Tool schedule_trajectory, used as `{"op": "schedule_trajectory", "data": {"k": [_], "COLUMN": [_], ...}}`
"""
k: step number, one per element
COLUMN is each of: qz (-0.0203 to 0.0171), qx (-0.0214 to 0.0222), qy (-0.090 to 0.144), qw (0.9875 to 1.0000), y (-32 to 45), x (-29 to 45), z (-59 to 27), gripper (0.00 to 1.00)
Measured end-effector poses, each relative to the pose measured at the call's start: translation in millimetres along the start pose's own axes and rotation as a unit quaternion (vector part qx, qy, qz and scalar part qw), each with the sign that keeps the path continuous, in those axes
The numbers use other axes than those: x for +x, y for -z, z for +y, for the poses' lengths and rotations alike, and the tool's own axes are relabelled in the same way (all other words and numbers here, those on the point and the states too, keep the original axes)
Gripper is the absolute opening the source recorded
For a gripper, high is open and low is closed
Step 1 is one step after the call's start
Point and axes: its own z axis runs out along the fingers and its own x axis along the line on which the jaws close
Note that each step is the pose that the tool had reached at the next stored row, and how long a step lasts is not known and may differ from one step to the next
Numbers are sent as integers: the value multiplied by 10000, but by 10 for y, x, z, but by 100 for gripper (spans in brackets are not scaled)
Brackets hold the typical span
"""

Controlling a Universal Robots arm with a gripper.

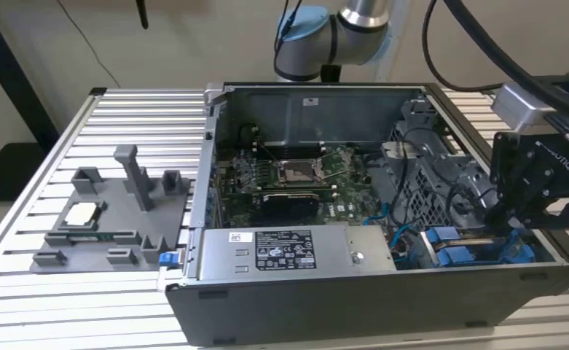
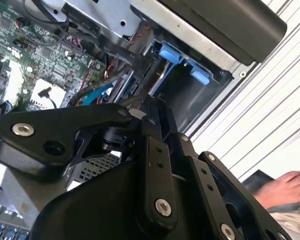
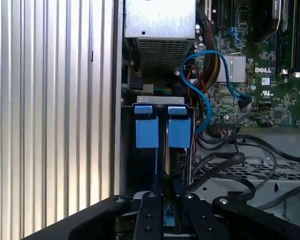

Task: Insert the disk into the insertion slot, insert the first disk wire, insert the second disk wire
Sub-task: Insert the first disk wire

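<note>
You had the black, jointed end effector point(image 1: 503, 219) lowered into the corner of the open computer case point(image 1: 362, 306) toward the exterior view's right. You could tell from the wrist views that it was clenched. The disk point(image 1: 456, 255) sat in the drive bay directly beneath it, with its bright blue plastic carrier showing above the dark sheet-metal wall.

The exterior view gave you the whole layout. The ribbed aluminium bench point(image 1: 129, 109) carried the boxy case, and a green motherboard point(image 1: 294, 182) lay flat inside it. A matte grey power supply point(image 1: 294, 251) with a white sticker sat by the near wall. A moulded grey fixture tray point(image 1: 109, 219) with upright posts stood on the slats toward that view's left.

The first wrist view gave you the close detail of the bay. Two squarish blue carrier tabs point(image 3: 179, 132) stood side by side in it, and you could not tell which one belonged to the disk. A glossy blue cable point(image 3: 207, 100) looped from the board beside them, near a tangle of black cables point(image 3: 230, 165).

The second wrist view looked past the end effector's bolted links and showed you a person's hand point(image 2: 290, 187) beyond the bench edge.
</note>
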Motion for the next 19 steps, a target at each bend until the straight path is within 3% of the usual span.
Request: {"op": "schedule_trajectory", "data": {"k": [8,19], "qz": [-32,-29], "qx": [59,115], "qy": [1,1], "qw": [10000,9999], "y": [-63,-136], "x": [-143,-166], "z": [-45,-71], "gripper": [19,19]}}
